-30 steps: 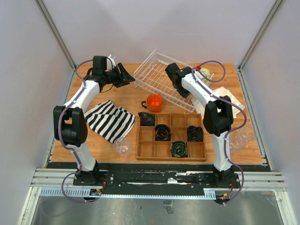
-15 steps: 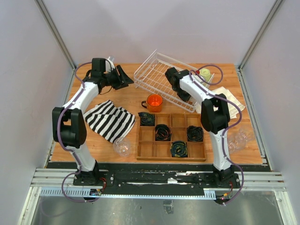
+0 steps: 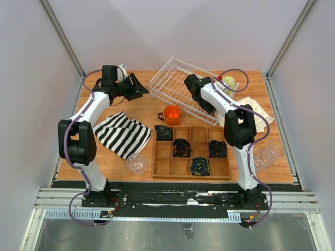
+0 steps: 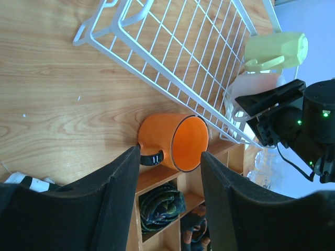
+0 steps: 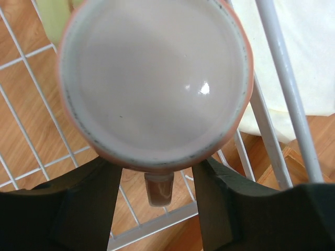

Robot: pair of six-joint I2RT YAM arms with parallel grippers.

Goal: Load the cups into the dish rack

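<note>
Wooden table, orange mug upright, handle pointing left

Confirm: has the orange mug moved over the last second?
No. The orange mug sits in the same spot in the top view, just beyond the wooden tray's far edge and short of the dish rack.

Wooden table, light grain; 3 pale grey walls; 2 slanted metal posts; aluminium rail along near edge; even light.
</note>
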